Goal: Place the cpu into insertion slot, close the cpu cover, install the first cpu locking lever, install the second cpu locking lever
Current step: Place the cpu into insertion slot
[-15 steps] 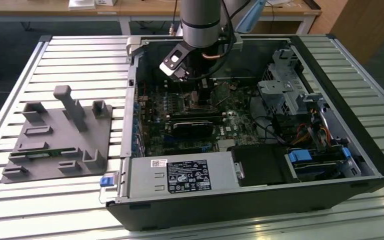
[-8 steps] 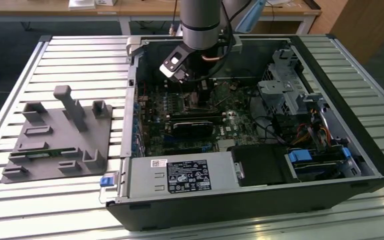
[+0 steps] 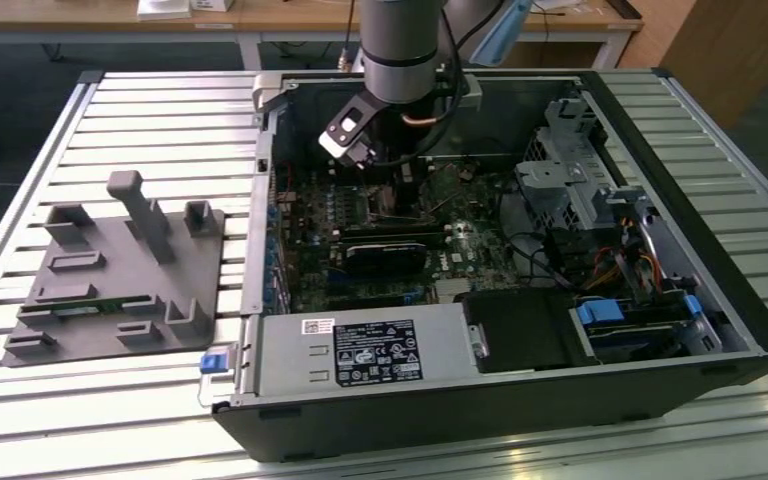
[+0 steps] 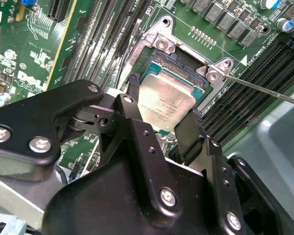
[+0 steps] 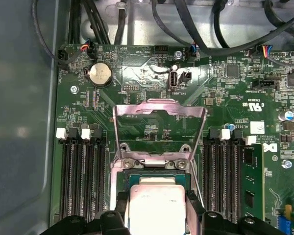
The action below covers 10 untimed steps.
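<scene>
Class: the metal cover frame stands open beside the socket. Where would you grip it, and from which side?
Probably the free bar of the cover frame, opposite its hinge: it stands raised and thin, so pinch that bar from above, clear of the held chip.

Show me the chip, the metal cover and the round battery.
chip (image 5: 154, 210), first wrist view, middle of its metal top.
metal cover (image 5: 159, 108), first wrist view, bar farthest from its hinge.
round battery (image 5: 99, 74), first wrist view, centre of its face.
</scene>
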{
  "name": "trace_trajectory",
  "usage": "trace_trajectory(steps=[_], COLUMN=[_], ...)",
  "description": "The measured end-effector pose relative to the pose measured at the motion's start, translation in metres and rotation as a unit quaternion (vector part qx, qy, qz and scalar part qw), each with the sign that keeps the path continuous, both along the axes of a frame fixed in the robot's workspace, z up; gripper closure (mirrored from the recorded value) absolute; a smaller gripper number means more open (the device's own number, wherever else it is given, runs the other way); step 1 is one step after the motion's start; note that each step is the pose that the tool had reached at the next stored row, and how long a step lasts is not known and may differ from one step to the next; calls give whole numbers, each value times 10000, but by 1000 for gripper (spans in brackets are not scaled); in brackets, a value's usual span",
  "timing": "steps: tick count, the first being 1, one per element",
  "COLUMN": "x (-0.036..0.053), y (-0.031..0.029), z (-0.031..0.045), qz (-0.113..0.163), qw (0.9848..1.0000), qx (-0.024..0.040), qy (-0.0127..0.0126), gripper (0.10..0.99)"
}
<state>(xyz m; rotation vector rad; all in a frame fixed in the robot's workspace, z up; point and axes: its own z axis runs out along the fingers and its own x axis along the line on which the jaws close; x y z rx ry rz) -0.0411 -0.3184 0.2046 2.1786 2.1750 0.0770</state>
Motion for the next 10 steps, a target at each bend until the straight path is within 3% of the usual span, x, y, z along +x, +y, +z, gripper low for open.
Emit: trace_trajectory(steps=[10], x=[-15], y=[8], z=[-57], qz=[0], qw=[10000], qx=[0], qy=[0], gripper=[545])
